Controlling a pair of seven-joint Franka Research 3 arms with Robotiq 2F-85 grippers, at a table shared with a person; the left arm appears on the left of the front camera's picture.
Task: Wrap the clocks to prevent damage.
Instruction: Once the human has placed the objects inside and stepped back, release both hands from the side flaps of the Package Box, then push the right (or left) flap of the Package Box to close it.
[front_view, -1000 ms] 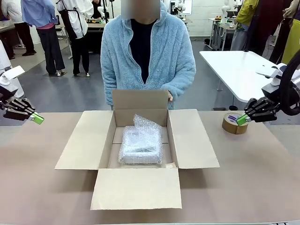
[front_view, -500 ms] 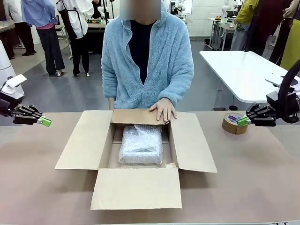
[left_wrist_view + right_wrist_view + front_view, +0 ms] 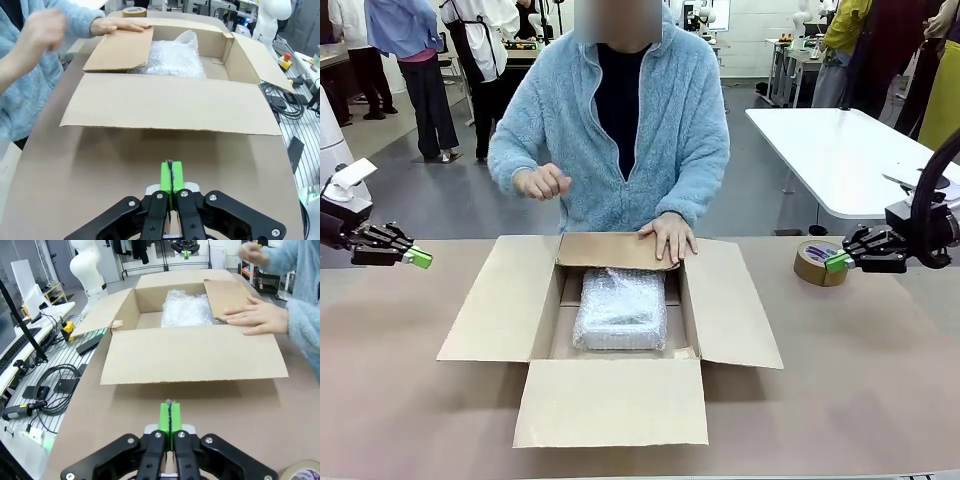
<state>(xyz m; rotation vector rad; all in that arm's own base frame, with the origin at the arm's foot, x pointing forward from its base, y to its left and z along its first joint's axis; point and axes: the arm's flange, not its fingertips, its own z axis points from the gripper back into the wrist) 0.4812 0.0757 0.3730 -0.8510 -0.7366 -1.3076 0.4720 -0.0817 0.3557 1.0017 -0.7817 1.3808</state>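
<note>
Far end of the bubble-wrap bundle (image 3: 620,312) sat hidden under the far cardboard flap (image 3: 602,250), the person's raised hand (image 3: 44,29) was pure blur, and the tape roll (image 3: 306,471) got cropped at the picture's corner.

clocks bundle (image 3: 620,310): 1 | cardboard box (image 3: 610,400): 1 | tape roll (image 3: 809,269): 1 | person's hands (image 3: 542,182) (image 3: 668,237): 2

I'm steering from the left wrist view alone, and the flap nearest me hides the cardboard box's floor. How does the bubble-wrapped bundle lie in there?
Observer: The whitish bundle of clear bubble wrap lies flat on the floor of the large brown cardboard box, roughly centred between its side walls.
Operator: And where is the robot's other hand?
Observer: The right hand is shut and holds nothing. It hangs close beside the brown tape roll, which lies flat on the table to the right of the box.
</note>
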